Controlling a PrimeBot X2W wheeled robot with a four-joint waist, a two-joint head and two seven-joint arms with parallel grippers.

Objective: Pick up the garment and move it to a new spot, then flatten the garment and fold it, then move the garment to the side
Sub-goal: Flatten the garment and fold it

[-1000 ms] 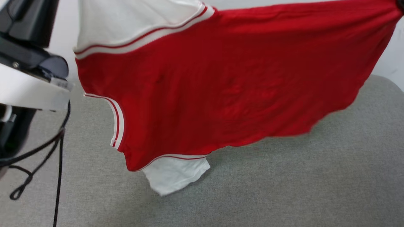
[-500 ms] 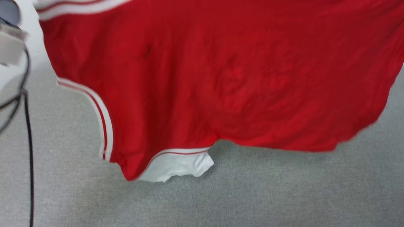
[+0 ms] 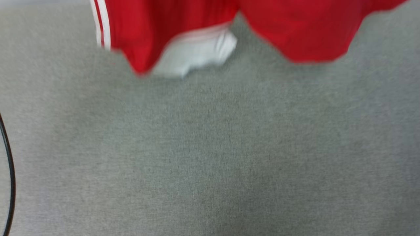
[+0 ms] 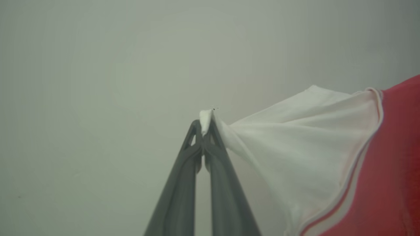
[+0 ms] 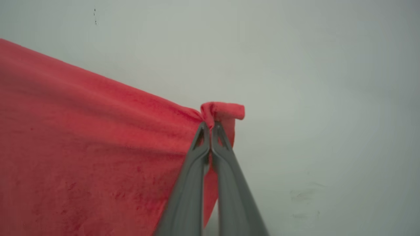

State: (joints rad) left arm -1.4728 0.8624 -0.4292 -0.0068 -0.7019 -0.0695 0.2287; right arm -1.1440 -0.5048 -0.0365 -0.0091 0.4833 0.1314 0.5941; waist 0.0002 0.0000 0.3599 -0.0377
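Observation:
The garment [image 3: 295, 29], a red jersey with white sleeves and striped trim, hangs in the air across the top of the head view; its lower edge and one white sleeve [image 3: 197, 52] dangle above the grey surface. In the left wrist view my left gripper [image 4: 204, 126] is shut on the tip of the other white sleeve [image 4: 295, 150]. In the right wrist view my right gripper [image 5: 210, 126] is shut on a bunched red corner of the garment [image 5: 98, 147]. The shirt is stretched between the two grippers. Its lettering is hidden.
A grey fabric-covered surface [image 3: 210, 157] spreads under the hanging shirt. A black cable [image 3: 10, 177] curves along the left edge of the head view. Behind both grippers is a plain pale wall [image 4: 98, 65].
The head camera has tilted down, so the shirt now sits higher in the picture and more grey surface shows. The left arm's body has left the picture.

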